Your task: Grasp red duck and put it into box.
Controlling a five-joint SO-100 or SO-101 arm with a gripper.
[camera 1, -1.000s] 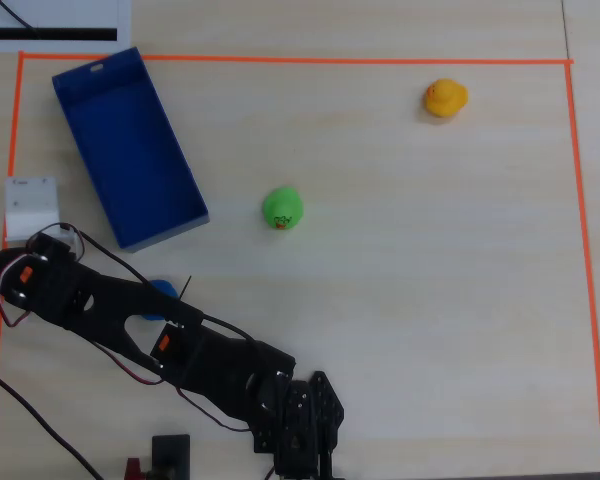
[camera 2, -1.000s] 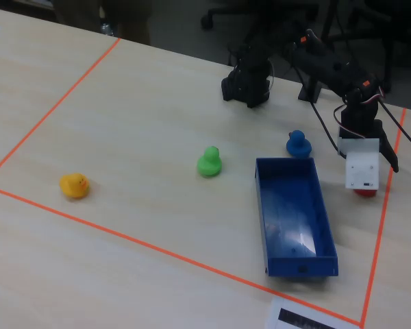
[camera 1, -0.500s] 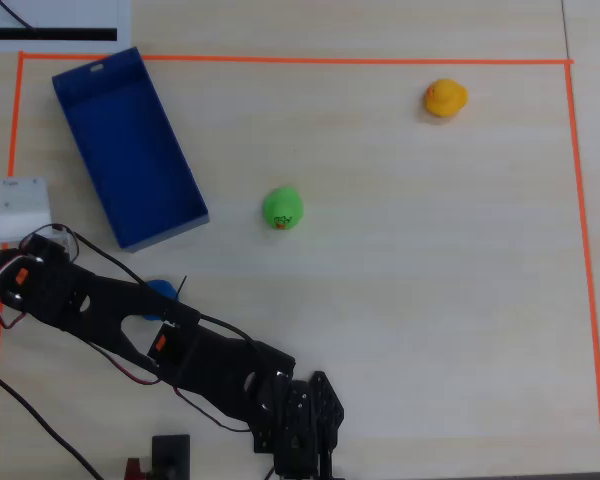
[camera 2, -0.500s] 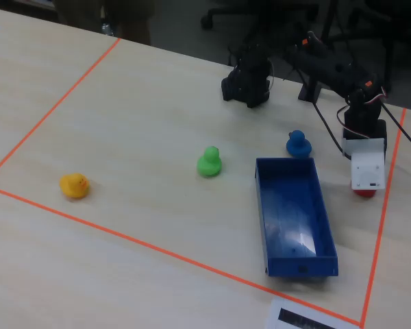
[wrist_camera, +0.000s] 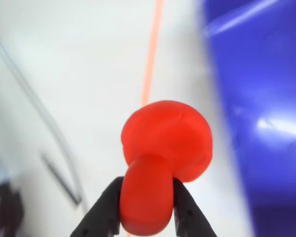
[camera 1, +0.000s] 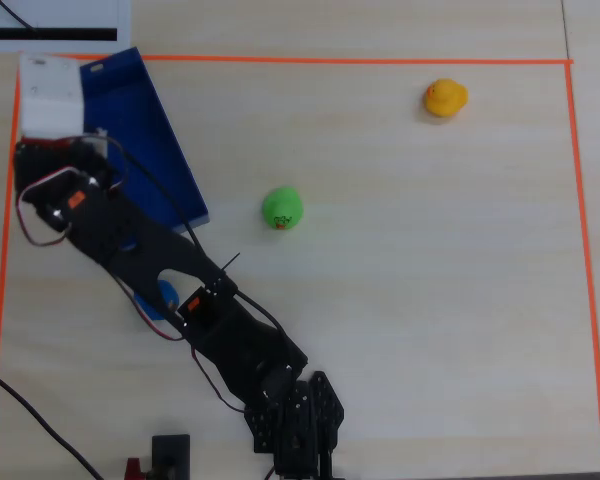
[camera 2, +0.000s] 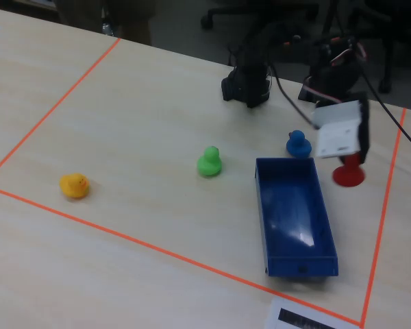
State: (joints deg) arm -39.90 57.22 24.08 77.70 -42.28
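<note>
- The table (camera 2: 123,123) is pale wood marked with an orange tape line (camera 1: 380,61) that frames the work area; in the wrist view a stretch of that tape (wrist_camera: 152,54) runs away just past the claw.
- The arm (camera 1: 170,270) is black with loose wires, reaching from its base at the bottom edge of the overhead view up to the top-left corner, where its white block (camera 1: 50,93) hides the claw from that camera.
- The box (camera 2: 294,216), a long dark-blue low-walled tray, lies just beside the claw; in the wrist view its wall (wrist_camera: 256,98) fills the right side, while the claw sits outside it over bare table.
- The claw (wrist_camera: 147,210) is clenched on the red duck (wrist_camera: 163,153), its two black fingers (wrist_camera: 104,210) pressing either side of the duck's narrower upper part.
- In the fixed view the red duck (camera 2: 348,173) hangs below the white block, lifted off the table, just beside the tray's far end and not over it.
- The green duck (camera 2: 209,162) stands well apart from the claw, beyond the tray.
- The blue duck (camera 2: 299,144) sits near the claw, at the tray's far end.
- The orange-yellow duck (camera 1: 445,98) is farthest from the claw, in the opposite corner.
</note>
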